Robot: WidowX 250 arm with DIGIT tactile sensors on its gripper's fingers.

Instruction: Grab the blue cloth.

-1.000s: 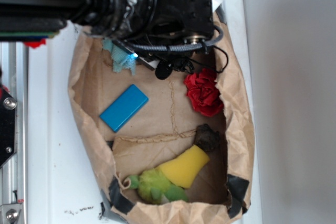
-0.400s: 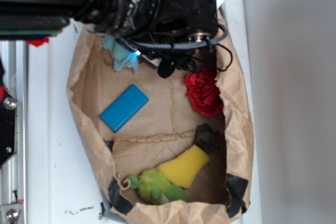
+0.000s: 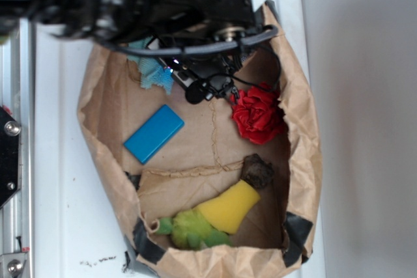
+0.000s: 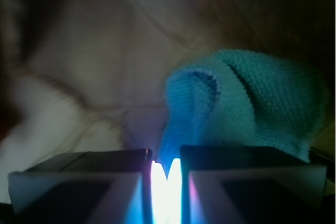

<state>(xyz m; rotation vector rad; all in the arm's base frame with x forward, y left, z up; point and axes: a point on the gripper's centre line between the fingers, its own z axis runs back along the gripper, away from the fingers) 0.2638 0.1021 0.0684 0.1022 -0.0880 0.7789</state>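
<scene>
The blue cloth point(image 3: 154, 74) is a pale teal terry towel lying at the top left inside the brown paper bag point(image 3: 303, 154), half covered by the black arm. My gripper point(image 3: 172, 65) sits at the cloth's right edge, mostly hidden under the arm. In the wrist view the gripper point(image 4: 166, 157) has its two dark jaws nearly together, with a fold of the blue cloth point(image 4: 247, 103) pinched in the narrow, brightly lit gap. The rest of the cloth bulges up and to the right of the jaws, over the brown paper.
Inside the bag lie a bright blue flat block point(image 3: 154, 133), a red fabric flower point(image 3: 258, 115), a dark brown lump point(image 3: 258, 170), a yellow sponge point(image 3: 229, 206) and a green fuzzy thing point(image 3: 189, 229). Bag walls rise on all sides. A metal rail point(image 3: 13, 161) runs along the left.
The arm has shifted left and upward and is now motion-blurred. The bag's walls have spread outward and the red flower has slid slightly right. The cloth stays at the jaws.
</scene>
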